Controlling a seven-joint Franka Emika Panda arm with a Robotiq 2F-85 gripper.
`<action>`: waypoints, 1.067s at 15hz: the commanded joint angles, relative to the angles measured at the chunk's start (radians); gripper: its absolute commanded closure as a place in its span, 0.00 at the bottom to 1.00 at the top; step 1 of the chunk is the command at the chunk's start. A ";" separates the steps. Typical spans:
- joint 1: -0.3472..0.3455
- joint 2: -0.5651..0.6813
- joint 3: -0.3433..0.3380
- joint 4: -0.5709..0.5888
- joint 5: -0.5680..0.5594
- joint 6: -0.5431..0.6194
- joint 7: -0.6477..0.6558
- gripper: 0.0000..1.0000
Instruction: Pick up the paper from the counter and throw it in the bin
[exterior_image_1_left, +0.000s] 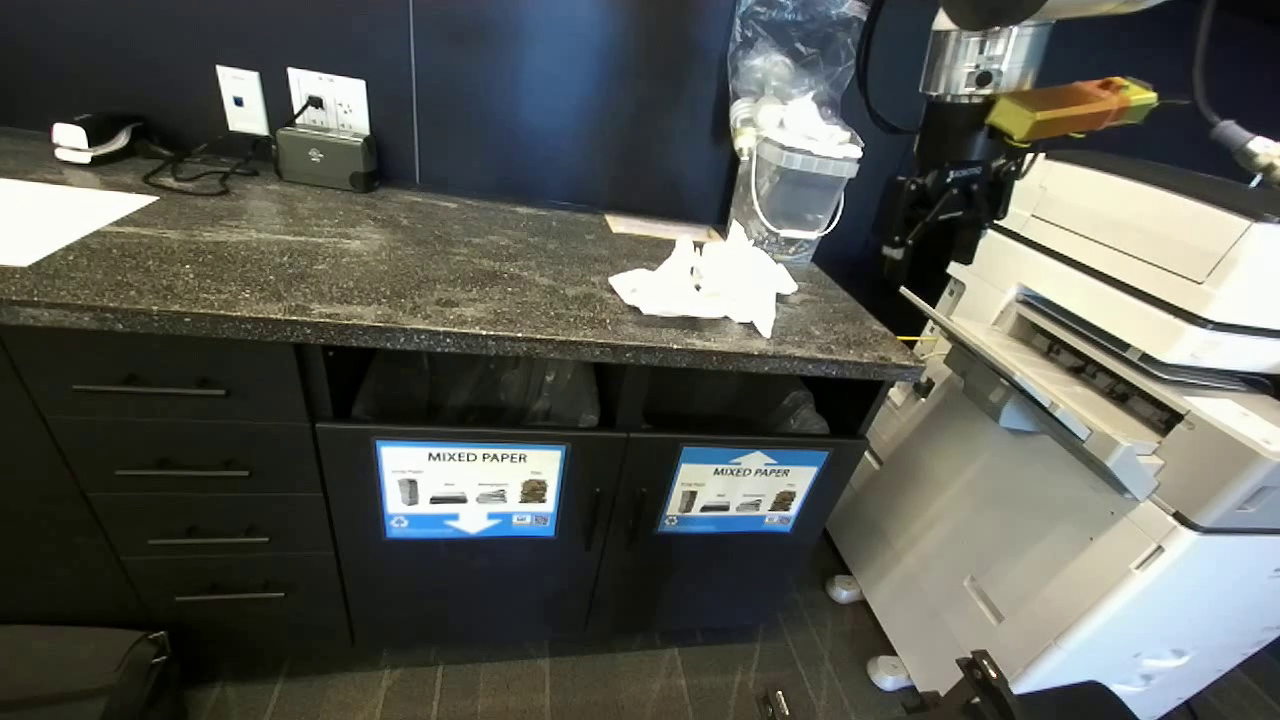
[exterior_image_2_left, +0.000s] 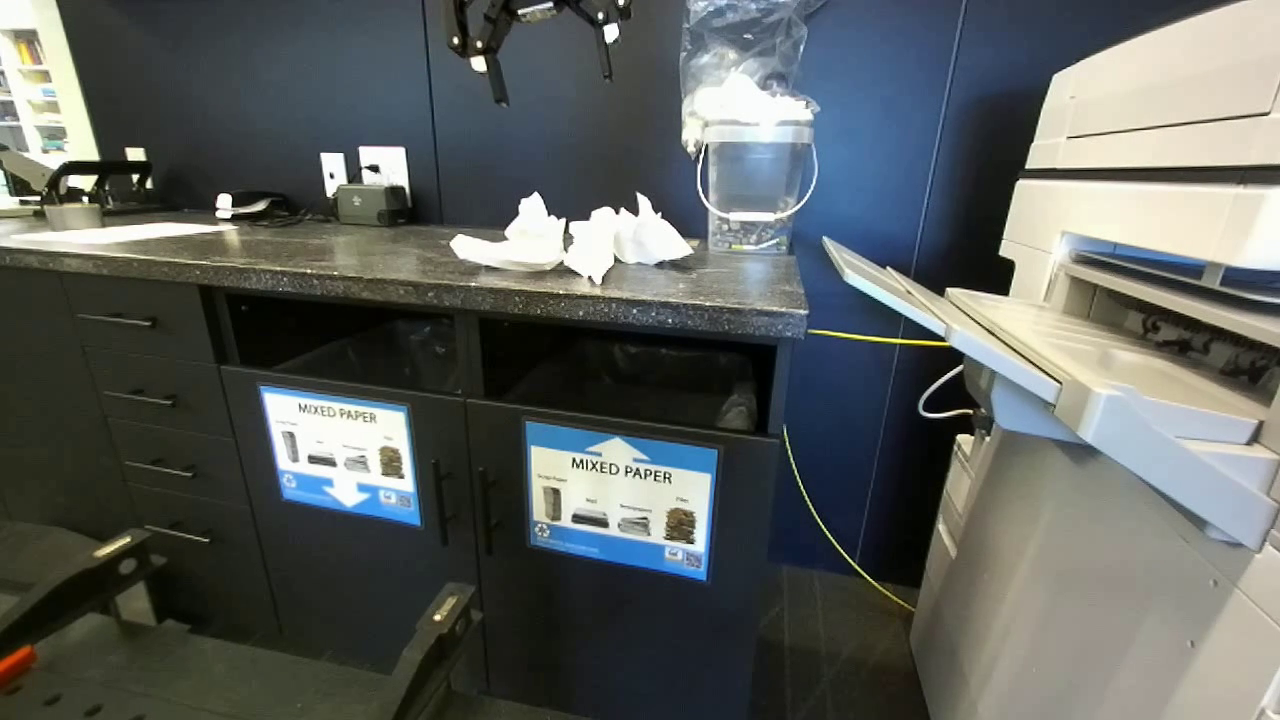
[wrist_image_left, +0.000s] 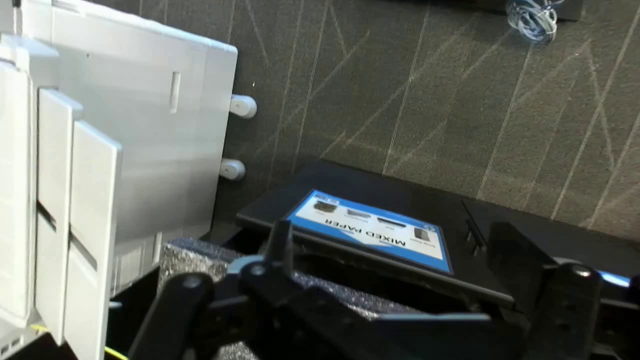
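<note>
Crumpled white paper (exterior_image_1_left: 715, 285) lies on the dark speckled counter (exterior_image_1_left: 400, 265) near its right end; it shows as a few bunched pieces in an exterior view (exterior_image_2_left: 640, 235). Two lined bins sit in openings under the counter, a right bin (exterior_image_2_left: 640, 380) and a left bin (exterior_image_2_left: 390, 355), above doors marked MIXED PAPER. My gripper (exterior_image_2_left: 553, 90) is open and empty, high above the counter and apart from the paper; it also shows in an exterior view (exterior_image_1_left: 940, 225). In the wrist view my open gripper (wrist_image_left: 395, 237) has the right door's sign between its fingers; the paper is hidden or out of view.
A clear bucket (exterior_image_2_left: 755, 180) with a plastic bag stands at the counter's right end by the wall. A big white printer (exterior_image_1_left: 1060, 480) with a jutting tray (exterior_image_2_left: 1020, 350) stands to the right. A flat white sheet (exterior_image_1_left: 60, 215) and a dark box (exterior_image_1_left: 325, 158) are at the left.
</note>
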 joint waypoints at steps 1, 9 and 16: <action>0.014 0.112 0.000 0.127 -0.062 0.067 -0.113 0.00; 0.006 0.327 -0.003 0.337 0.008 0.286 -0.531 0.00; -0.003 0.572 0.057 0.559 0.146 0.302 -0.841 0.00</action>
